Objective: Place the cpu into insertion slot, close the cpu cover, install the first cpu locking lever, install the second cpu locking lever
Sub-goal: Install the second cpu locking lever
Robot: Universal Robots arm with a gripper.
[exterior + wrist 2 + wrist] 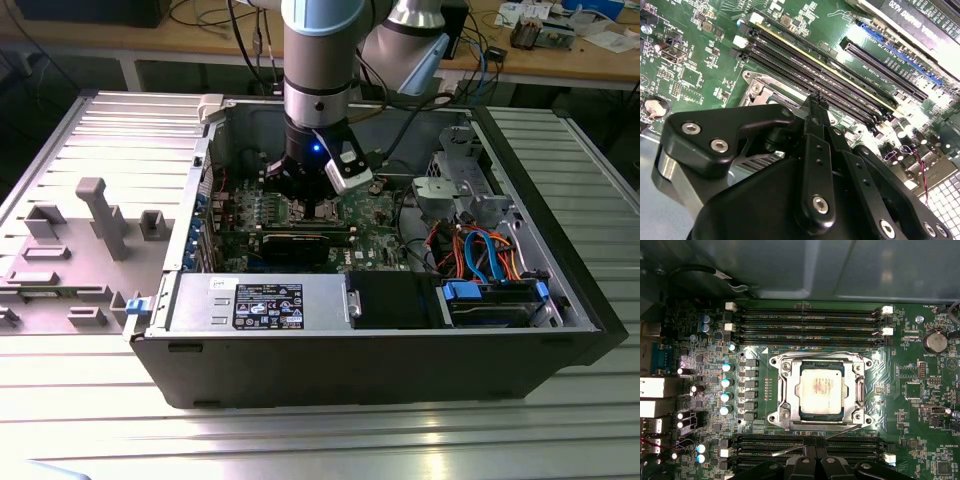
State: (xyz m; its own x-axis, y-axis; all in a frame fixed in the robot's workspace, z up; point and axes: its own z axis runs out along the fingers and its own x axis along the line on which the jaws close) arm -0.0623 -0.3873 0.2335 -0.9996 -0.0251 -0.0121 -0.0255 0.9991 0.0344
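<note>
- While the cpu point(820, 390) lies flat in the insertion slot point(863, 363), its silver-grey top shows through the square window of the cpu cover point(785, 390), which is folded down flat over it.
- 1 thin wire locking lever point(845, 430) runs slantwise along the side of the socket nearest the gripper, standing off from the frame rather than tucked along it.
- Seen in the first wrist view, the gripper point(815, 444) has its 2 black fingers pressed close together, with the tips right at this lever's rod; whether the rod is caught between them cannot be told.
- Seen in the second wrist view, the gripper point(815, 102) tapers to 1 narrow point just above the socket's silver corner, beside the long black memory slots point(840, 80).
- Rows of these memory slots point(805, 320) flank the socket on 2 opposite sides on the green motherboard point(910, 405), and a round coin battery point(935, 341) sits well apart from the socket.
- Seen in the exterior view, the arm reaches straight down into the open computer case point(350, 370), with the gripper point(316, 208) low over the motherboard point(380, 215).
- Resting on a ribbed metal table point(300, 440), the case has grey fixture blocks point(100, 215) on the exterior view's left.
</note>
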